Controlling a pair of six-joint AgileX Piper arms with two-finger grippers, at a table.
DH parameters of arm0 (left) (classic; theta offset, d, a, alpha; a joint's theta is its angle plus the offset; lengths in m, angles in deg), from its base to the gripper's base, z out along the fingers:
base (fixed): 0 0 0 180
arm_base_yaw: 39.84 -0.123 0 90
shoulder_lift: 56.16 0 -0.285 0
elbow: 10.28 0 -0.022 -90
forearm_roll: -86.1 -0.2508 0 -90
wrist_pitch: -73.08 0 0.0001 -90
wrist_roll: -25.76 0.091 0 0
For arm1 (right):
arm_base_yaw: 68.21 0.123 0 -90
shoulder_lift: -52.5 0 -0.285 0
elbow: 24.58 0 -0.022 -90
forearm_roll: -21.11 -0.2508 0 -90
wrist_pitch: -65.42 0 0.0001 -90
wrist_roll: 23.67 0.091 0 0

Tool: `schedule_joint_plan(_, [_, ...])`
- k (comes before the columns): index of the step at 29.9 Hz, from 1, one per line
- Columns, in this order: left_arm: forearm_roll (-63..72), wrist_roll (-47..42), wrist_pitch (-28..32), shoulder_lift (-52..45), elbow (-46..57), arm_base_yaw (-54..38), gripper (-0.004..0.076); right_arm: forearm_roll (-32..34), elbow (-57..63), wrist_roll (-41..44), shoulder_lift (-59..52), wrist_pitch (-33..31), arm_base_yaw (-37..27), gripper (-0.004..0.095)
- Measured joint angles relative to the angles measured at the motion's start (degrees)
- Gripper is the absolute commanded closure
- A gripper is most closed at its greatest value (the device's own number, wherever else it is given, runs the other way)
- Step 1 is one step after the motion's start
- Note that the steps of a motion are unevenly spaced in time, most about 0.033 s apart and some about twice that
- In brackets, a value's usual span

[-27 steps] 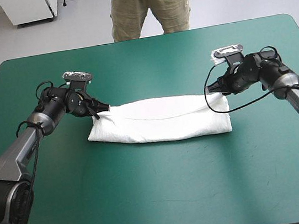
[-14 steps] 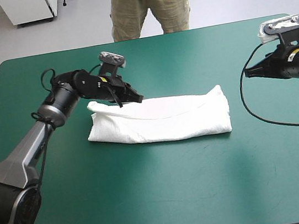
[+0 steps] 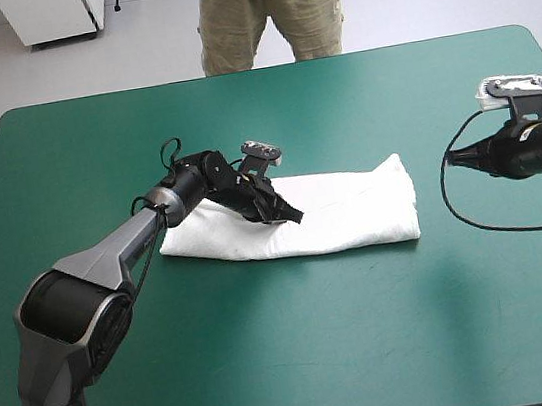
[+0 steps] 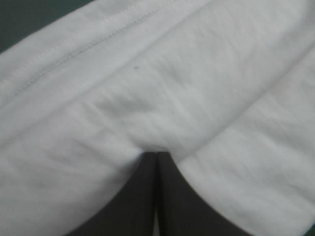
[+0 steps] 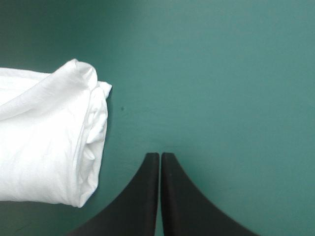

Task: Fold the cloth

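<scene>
Moved since earlier: left gripper, two broad black fin-shaped fingers, has travelled right from the bundle's left end to about its middle; right gripper, same build, has backed off to the right.
Task item: white short-sleeved cloth T-shirt, folded into a long flat bundle.
Location: middle of the table with teal-green cover, long axis running left to right.
Left gripper, state: fingers together in one point, tip pressed into the top layer; no sheet seen between them.
Right gripper, state: fingers together, empty, over bare cover near the bundle's right end, apart from it.
Stage (judged): lengthwise fold made; crosswise fold not yet made.
Risk 1: closed tip dragging the top layer. A small pucker sits at the tip and could grow into a ridge or slide the layers askew.
Risk 2: right end is loosely rolled and unpinned, so a pull from the left could open it.
Risk 3: a grasp from here may catch only the top layer.
</scene>
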Motion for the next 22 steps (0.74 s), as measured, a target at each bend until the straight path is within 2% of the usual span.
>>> schedule_joint_plan(3, [0.1,0.1,0.1,0.1,0.0,0.0,0.0733,-9.6,0.4,-6.7,1.7,-0.4,-2.9,0.0629])
schedule_joint_plan(6, [0.2,0.1,0.0,0.2,-0.1,0.0,0.0733,-17.9,0.4,-14.1,3.8,-2.1,-4.0,0.0313])
schedule_joint_plan(8, [0.2,0.1,0.0,0.2,-0.1,0.0,0.0733,-21.3,0.6,-16.8,5.6,-3.6,-4.1,0.0168])
schedule_joint_plan(10, [0.2,0.1,-0.1,0.2,-0.1,0.0,0.0733,-23.5,0.9,-18.0,7.8,-4.1,-4.1,0.0145])
schedule_joint_plan(16, [0.2,0.1,-0.2,0.2,-0.3,0.0,0.0733,-28.2,1.3,-21.4,15.1,-3.8,-4.1,0.0235])
schedule_joint_plan(22, [0.2,0.1,-0.2,0.2,-0.3,0.0,0.0733,-31.3,1.3,-24.9,22.6,-3.1,-2.8,0.025])
